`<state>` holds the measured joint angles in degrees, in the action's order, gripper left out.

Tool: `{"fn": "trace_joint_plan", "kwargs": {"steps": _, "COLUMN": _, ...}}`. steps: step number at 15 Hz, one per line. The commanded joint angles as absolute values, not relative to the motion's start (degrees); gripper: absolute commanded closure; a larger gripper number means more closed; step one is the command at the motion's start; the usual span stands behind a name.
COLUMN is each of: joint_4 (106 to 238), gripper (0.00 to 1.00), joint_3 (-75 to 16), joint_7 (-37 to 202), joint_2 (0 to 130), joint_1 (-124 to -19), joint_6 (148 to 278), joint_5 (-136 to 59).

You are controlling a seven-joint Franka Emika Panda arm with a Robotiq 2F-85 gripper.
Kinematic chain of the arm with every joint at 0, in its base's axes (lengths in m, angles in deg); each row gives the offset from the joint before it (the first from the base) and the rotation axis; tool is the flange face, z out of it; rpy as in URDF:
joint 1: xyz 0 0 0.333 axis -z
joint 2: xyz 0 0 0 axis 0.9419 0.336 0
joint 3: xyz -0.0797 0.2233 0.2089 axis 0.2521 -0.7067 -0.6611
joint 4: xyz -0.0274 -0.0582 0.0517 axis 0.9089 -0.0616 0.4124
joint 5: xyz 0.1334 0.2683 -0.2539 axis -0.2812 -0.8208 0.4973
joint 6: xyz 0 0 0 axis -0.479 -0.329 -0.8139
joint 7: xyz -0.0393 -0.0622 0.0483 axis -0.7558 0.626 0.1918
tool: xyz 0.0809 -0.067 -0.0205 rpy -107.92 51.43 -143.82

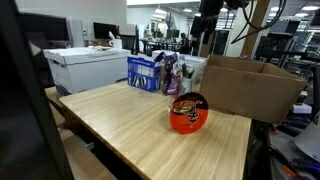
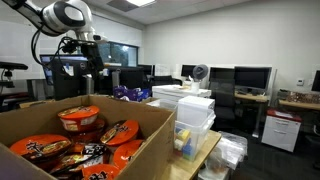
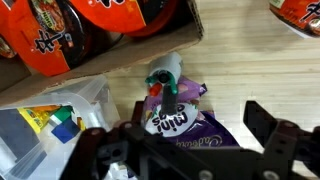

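Beneath the wide-apart jaws lies a purple snack bag of glossy, crinkled plastic film. The gripper has matt black fingers. To one side of the jaws, a storage bin is clear, smooth plastic. Beyond them, the cardboard box is matt brown and its noodle bowls have shiny orange wrapping. The table is pale, smooth wood with a satin finish.

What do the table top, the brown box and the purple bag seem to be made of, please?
The table top looks like light wood, grain and plank seams showing, satin finish; possibly laminate. The brown box seems matte cardboard, with folded flaps. The purple bag looks like glossy printed plastic film, crinkled and shiny.
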<state>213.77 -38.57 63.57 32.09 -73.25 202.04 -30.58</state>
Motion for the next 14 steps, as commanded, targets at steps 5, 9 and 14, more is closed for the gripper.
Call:
{"fn": "trace_joint_plan", "kwargs": {"steps": 5, "joint_4": 216.79, "gripper": 0.0, "joint_3": -40.91, "joint_7": 69.19, "joint_2": 31.57, "joint_1": -75.65, "joint_6": 208.39, "joint_5": -33.11}}
{"fn": "trace_joint_plan", "kwargs": {"steps": 9, "joint_4": 217.71, "gripper": 0.0, "joint_3": -42.21, "joint_7": 73.02, "joint_2": 32.07, "joint_1": -77.83, "joint_6": 210.85, "joint_5": -34.31}}
{"fn": "trace_joint_plan", "kwargs": {"steps": 14, "joint_4": 218.77, "gripper": 0.0, "joint_3": -41.37, "joint_7": 82.6, "joint_2": 32.9, "joint_1": -81.03, "joint_6": 210.28, "joint_5": -40.23}}
